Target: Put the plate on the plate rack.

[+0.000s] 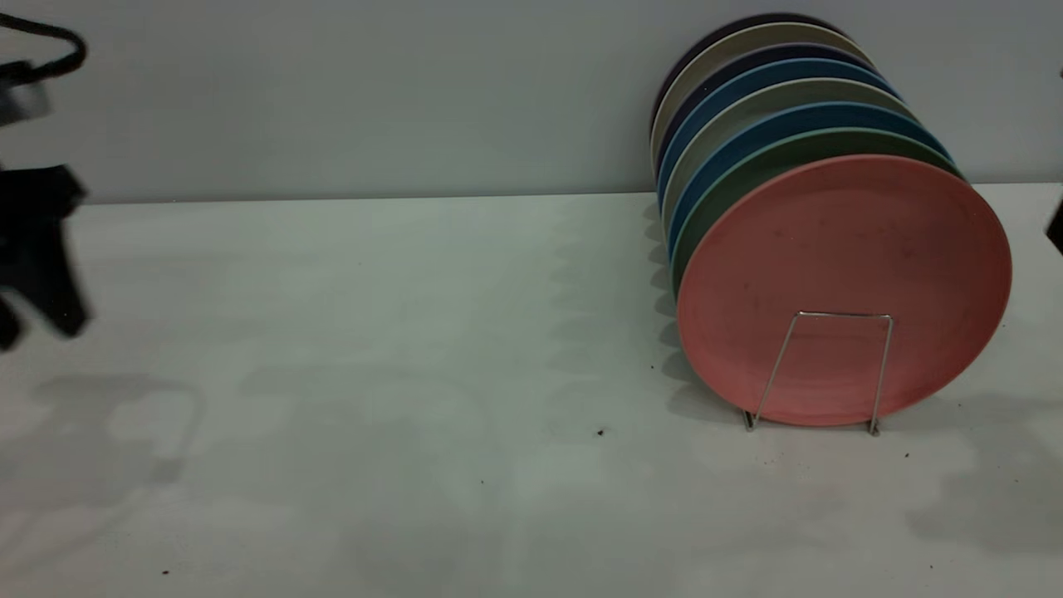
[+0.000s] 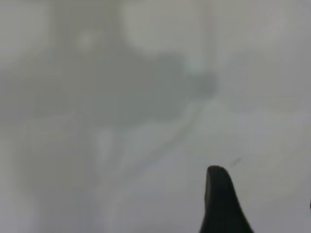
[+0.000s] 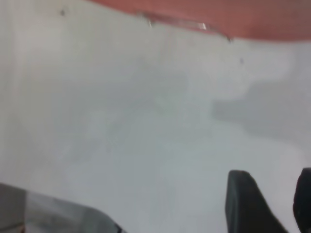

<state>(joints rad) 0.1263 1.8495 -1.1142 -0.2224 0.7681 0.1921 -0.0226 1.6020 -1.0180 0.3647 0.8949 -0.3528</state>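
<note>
Grippers first: your left gripper hangs at the nine o'clock edge of the exterior view, above the white table, with its dark fingers spread apart and nothing between them. In the left wrist view only one fingertip shows over bare tabletop, so that view adds little. Your right gripper barely enters the exterior view, as a dark sliver at the three o'clock edge; its wrist view shows two dark fingers with a gap of table between them, so it looks released, though the picture is soft and I would not swear to how wide.

Outward from there, the salmon-pink plate stands on edge at about three o'clock on the table, leaning back against a teal-green plate. It is the frontmost of a row of standing plates, blue, grey and dark ones behind. The plate rack holds it: a squared silver wire loop rises in front of the plate's lower face, its feet on the table. Neither gripper touches the plate.
</note>
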